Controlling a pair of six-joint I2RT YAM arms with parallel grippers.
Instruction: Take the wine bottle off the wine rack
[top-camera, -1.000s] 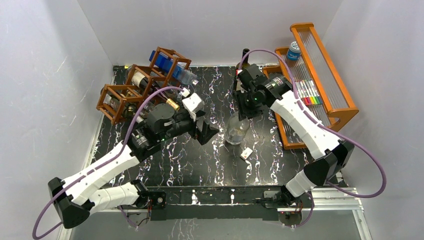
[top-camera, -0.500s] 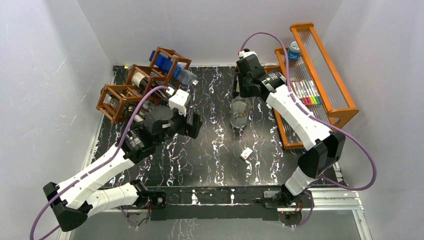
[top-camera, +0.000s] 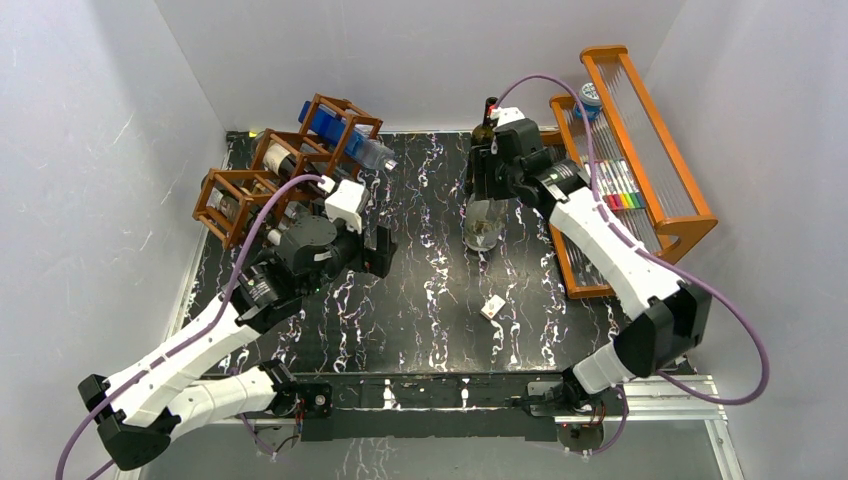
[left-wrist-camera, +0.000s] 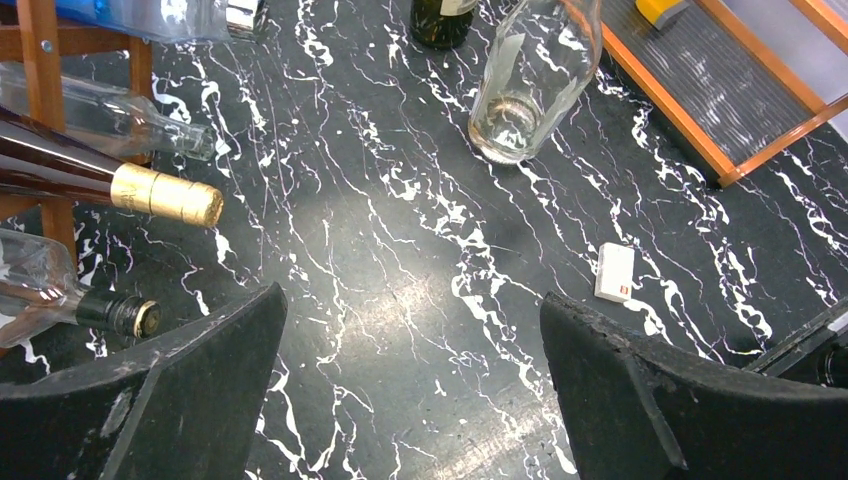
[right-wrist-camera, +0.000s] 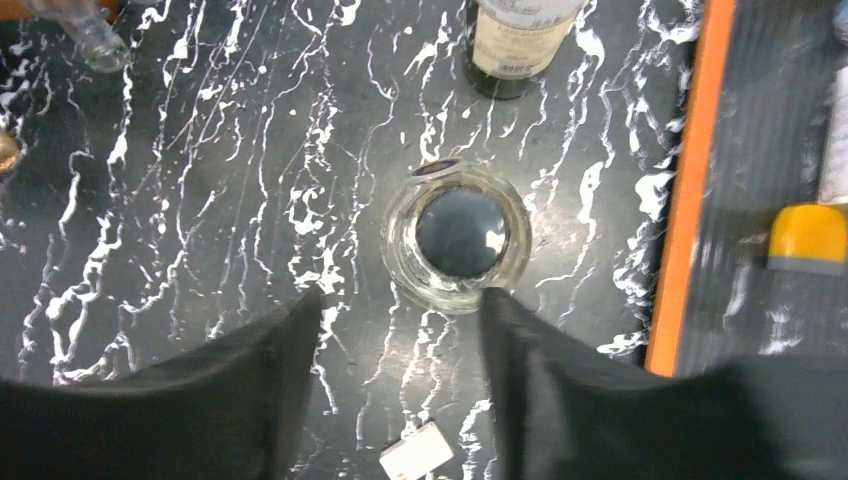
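Left gripper (left-wrist-camera: 410, 305) gapes wide and empty near the wine rack (left-wrist-camera: 38, 40) — right gripper (right-wrist-camera: 400, 300), jaws parted, holds nothing above the upright clear bottle (right-wrist-camera: 460, 238).

Top view: bright, even, diffuse light from overhead. White walls bounce it, so shadows under arms are soft. Mild wide-angle bend at frame edges. Glossy black table (top-camera: 430, 300): broad glare patch mid-table in left wrist view, between left gripper (left-wrist-camera: 410, 295) fingers. That view otherwise sharp. Right wrist view softer: right gripper (right-wrist-camera: 400, 295) fingers near-black, blurred, no detail. Orange shelf (right-wrist-camera: 685, 200) at table's right edge smeared. Clear bottle (right-wrist-camera: 457, 238) rim throws bright highlights.
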